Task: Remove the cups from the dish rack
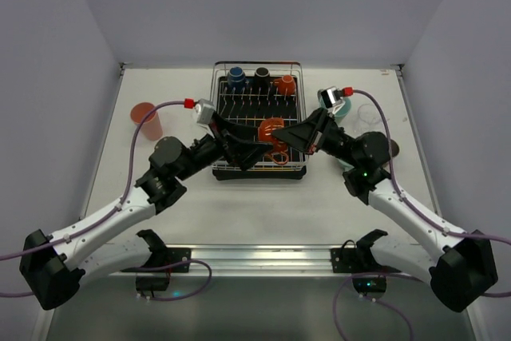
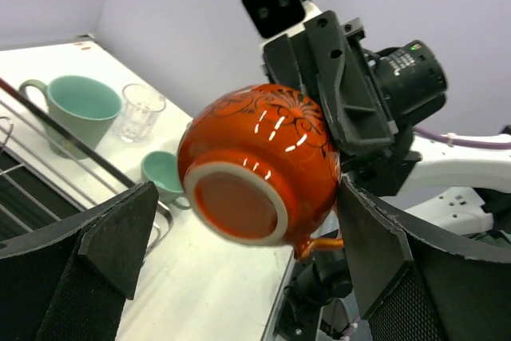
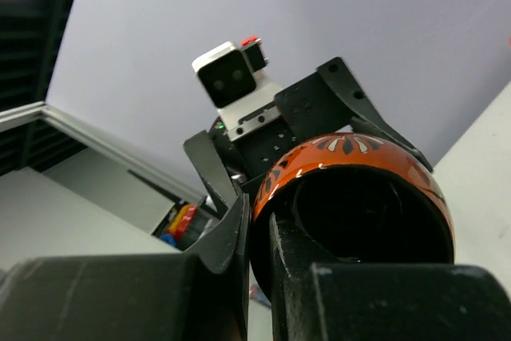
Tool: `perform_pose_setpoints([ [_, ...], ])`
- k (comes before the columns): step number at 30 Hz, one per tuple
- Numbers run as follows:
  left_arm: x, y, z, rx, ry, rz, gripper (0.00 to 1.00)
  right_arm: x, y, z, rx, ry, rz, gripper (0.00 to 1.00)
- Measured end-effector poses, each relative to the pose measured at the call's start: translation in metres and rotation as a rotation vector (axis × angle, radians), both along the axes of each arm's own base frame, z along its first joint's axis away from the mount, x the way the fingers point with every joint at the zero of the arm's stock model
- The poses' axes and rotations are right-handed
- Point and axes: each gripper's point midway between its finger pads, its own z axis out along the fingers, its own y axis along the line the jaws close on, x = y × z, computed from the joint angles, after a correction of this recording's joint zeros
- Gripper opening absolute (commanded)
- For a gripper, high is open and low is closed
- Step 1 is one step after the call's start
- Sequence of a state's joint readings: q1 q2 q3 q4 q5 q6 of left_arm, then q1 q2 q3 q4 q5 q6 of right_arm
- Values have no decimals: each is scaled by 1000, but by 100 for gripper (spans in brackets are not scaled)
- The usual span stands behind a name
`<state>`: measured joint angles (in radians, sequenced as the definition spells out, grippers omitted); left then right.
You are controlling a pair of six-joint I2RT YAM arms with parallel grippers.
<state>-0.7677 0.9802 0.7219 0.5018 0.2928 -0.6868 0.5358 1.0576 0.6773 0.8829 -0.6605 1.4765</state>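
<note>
Above the rack (image 1: pixel 255 106), the cup (image 1: pixel 271 129) lay sideways, base facing the spread left gripper (image 2: pixel 247 197); the right gripper (image 3: pixel 259 237) clenched its rim.

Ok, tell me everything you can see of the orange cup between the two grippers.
The orange cup is glossy, ceramic-looking and rounded, with dark floral tracery, a pale foot ring and an orange handle. It hangs on its side above the dish rack, mouth toward the right gripper, which pinches its rim. The left gripper, open, flanks it, apparently not touching.
</note>
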Motion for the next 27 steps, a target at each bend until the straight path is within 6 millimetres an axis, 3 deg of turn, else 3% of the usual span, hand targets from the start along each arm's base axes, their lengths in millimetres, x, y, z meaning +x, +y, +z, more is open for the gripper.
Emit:
perform_pose_setpoints([
  [7, 8, 18, -9, 98, -21, 110, 100, 4, -10, -10, -102, -37, -132, 0],
  [12, 21, 45, -9, 221, -18, 265, 100, 12, -23, -41, -297, -22, -263, 0],
  [16, 33, 76, -14, 348, 1, 416, 100, 16, -55, -92, -540, 28, -422, 0],
  [23, 41, 113, -63, 595, 63, 560, 100, 12, -114, -213, -989, 255, -572, 0],
  [27, 44, 124, -72, 645, 70, 606, 100, 5, -140, -255, -1143, 358, -623, 0],
])
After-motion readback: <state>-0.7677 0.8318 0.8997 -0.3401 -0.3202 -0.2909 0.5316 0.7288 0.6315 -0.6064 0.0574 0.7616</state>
